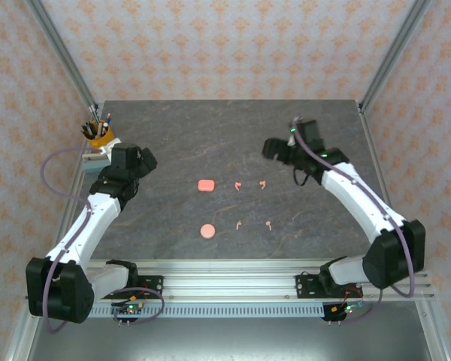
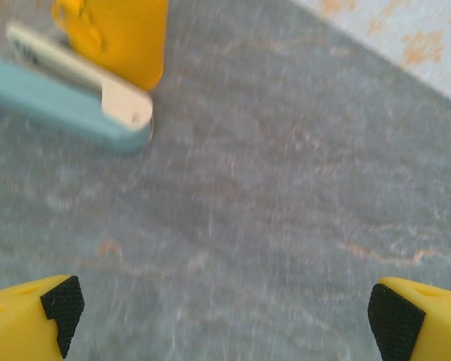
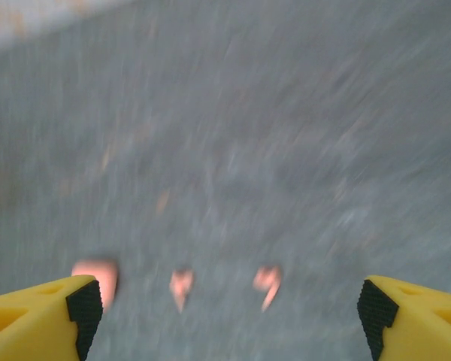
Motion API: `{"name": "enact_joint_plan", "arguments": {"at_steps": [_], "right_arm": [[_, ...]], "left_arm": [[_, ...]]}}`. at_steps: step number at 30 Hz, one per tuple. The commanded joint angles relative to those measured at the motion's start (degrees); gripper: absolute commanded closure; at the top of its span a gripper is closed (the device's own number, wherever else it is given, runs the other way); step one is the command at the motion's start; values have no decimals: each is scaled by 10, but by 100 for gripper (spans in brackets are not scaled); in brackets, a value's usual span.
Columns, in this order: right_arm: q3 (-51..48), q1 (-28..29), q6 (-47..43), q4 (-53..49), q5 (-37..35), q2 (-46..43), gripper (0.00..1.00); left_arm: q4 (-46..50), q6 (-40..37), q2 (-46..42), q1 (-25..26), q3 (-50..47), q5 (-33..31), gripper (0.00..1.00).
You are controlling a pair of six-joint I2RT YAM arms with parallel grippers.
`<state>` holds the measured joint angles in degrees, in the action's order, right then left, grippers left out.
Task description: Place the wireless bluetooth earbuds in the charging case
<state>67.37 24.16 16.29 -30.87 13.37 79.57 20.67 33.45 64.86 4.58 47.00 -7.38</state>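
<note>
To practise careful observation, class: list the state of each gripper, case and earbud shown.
left gripper: open, empty.
right gripper: open, empty.
four earbuds: loose on the table, outside both cases.
square case: flat on the table, lid state unclear.
round case: flat on the table, lid state unclear.

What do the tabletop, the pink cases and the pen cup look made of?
Tabletop: dark grey, matte, pale veins; stone or stone-look laminate, can't tell. Square case and round case: even pink, smooth, likely plastic. Pen cup: uniform yellow with soft sheen, probably plastic.
</note>
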Motion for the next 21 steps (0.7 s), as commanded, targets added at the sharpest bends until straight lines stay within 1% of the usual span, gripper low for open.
{"name": "enact_joint_plan", "arguments": {"at_steps": [1, 5, 9, 15, 21], "right_arm": [[24, 87, -1, -132, 42, 40, 13], [46, 199, -1, -160, 24, 108, 14], [82, 283, -7, -182, 0, 182, 15], [157, 353, -23, -213, -24, 274, 14], [210, 378, -43, -232, -42, 339, 14]], "left_arm": [[103, 72, 15, 6, 23, 56, 0], [134, 69, 58, 6, 64, 76, 0], [143, 59, 83, 6, 94, 74, 0], [158, 40, 110, -1, 124, 64, 0], [160, 29, 121, -21, 130, 71, 0]]}}
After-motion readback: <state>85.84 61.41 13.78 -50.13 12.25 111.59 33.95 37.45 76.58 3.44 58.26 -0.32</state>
